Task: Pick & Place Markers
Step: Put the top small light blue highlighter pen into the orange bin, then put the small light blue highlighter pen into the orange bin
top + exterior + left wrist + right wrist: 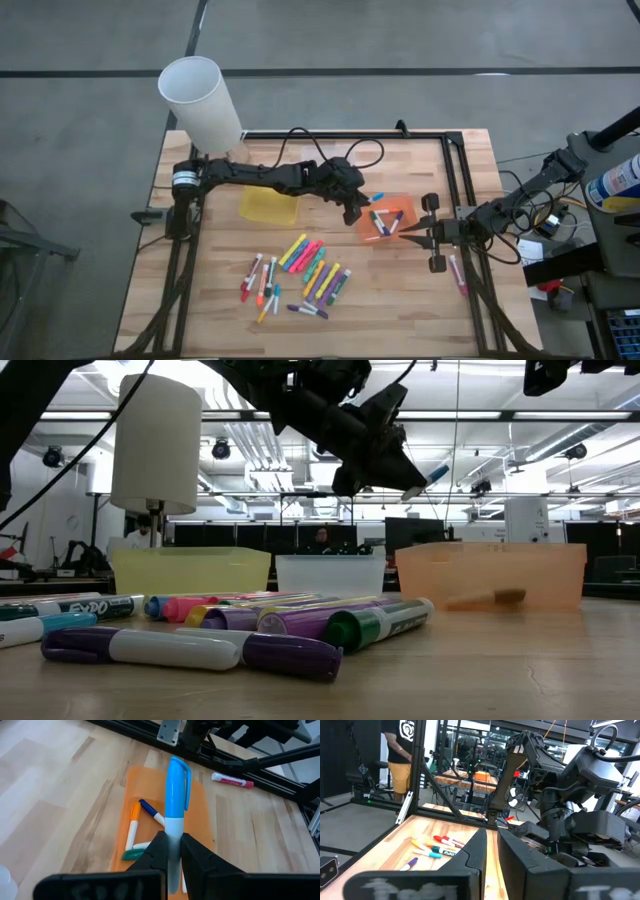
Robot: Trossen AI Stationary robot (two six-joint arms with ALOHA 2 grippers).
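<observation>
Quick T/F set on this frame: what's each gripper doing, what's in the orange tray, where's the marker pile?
1. The left gripper holds a blue-capped marker above the orange tray. True.
2. The orange tray is empty. False: several markers already lie in it.
3. The right gripper grips a marker. False: its fingers hold nothing, beside the orange tray.
4. A pile of markers lies loose on the table. True.
5. The yellow tray holds the pile. False: no markers show in it.

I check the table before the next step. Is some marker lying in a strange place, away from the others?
Yes. One pink marker lies alone at the table's right edge, beside the frame rail, apart from the main pile. The left claw holds a blue marker above the orange tray.
</observation>
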